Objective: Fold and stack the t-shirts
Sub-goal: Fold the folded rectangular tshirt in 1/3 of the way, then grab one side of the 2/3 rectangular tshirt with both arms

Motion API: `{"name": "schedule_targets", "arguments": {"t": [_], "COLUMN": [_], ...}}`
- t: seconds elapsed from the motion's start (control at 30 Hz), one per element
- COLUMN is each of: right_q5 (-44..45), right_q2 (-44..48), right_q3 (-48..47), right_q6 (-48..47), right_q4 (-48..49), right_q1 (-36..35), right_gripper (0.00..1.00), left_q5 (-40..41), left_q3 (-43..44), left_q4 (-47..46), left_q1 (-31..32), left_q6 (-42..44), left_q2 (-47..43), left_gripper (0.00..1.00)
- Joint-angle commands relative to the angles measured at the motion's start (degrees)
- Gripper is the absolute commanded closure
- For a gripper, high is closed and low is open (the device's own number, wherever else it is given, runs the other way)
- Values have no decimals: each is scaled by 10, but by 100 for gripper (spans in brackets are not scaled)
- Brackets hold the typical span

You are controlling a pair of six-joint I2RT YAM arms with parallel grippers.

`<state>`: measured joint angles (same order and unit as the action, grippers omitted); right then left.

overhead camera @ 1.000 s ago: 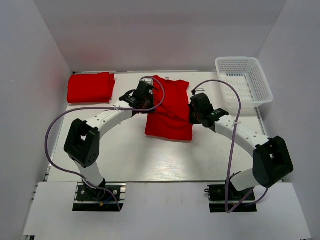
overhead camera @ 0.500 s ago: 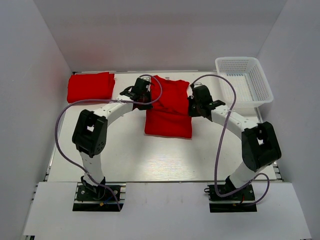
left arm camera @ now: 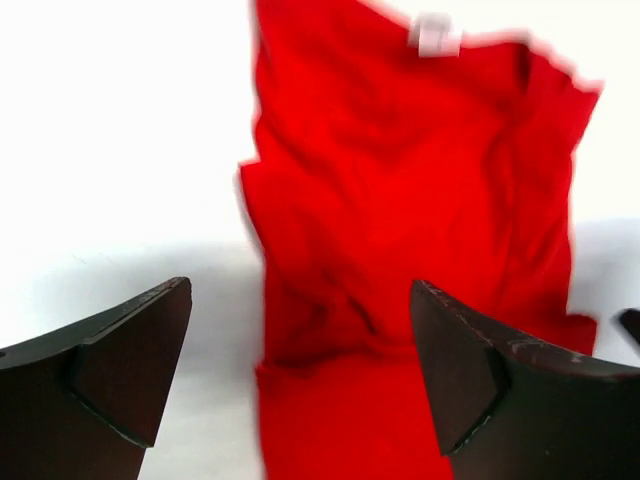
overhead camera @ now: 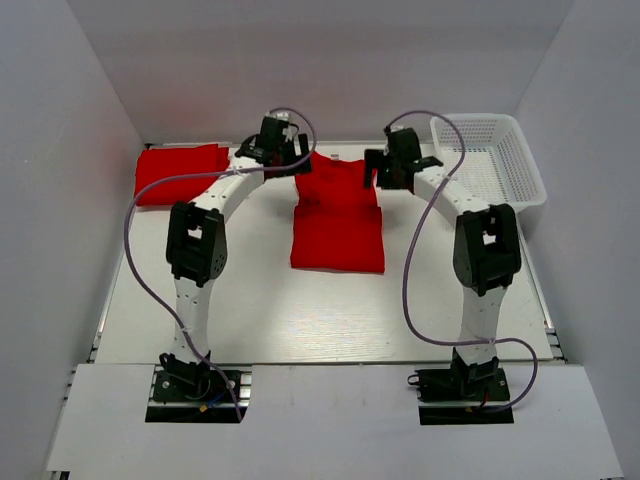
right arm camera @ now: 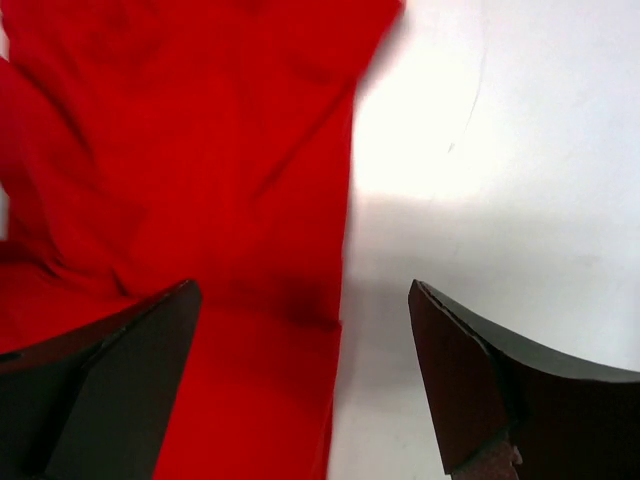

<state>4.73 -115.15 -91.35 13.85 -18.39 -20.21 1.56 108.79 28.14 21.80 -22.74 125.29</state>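
Nearest us, bare bench [overhead camera: 300, 310]. Just beyond it, mid-bench, lies the red t-shirt [overhead camera: 338, 228], its near half flat and square, its far half rumpled, with a crease across it.

Both arms reach right out to that far end. The left arm [overhead camera: 215, 200] hangs its jaws over the shirt's far left corner, the right arm [overhead camera: 452, 200] over the far right corner.

Left wrist view: the left jaws are spread wide and grasp nothing. The shirt [left arm camera: 400, 200] lies below and ahead of them, toward the right-hand finger [left arm camera: 500, 390], with a white neck label [left arm camera: 434, 35] at the far end.

Right wrist view: the right jaws are also parted and empty. The cloth [right arm camera: 180, 150] fills the left side, and its edge runs down between the fingers.

At the far left sits a folded red pile [overhead camera: 182, 173], well apart from the shirt. At the far right is a white basket [overhead camera: 520, 175].
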Motion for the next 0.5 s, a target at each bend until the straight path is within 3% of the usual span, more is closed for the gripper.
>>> {"name": "schedule_targets", "arguments": {"t": [0.0, 0.13, 0.47], "right_q5": [-23, -79, -147], "right_q2": [28, 98, 290], "right_q3": [-74, 12, 340], "right_q6": [-29, -33, 27], "right_q4": [-38, -5, 69], "right_q1": [7, 9, 7], "right_gripper": [10, 10, 10], "left_q5": [8, 2, -141], "left_q3": [58, -50, -427], "left_q4": [61, 25, -79], "left_q1": [-14, -14, 11], "left_q6": [34, 47, 28], "left_q2": [-33, -114, -308], "left_gripper": [0, 0, 0]}}
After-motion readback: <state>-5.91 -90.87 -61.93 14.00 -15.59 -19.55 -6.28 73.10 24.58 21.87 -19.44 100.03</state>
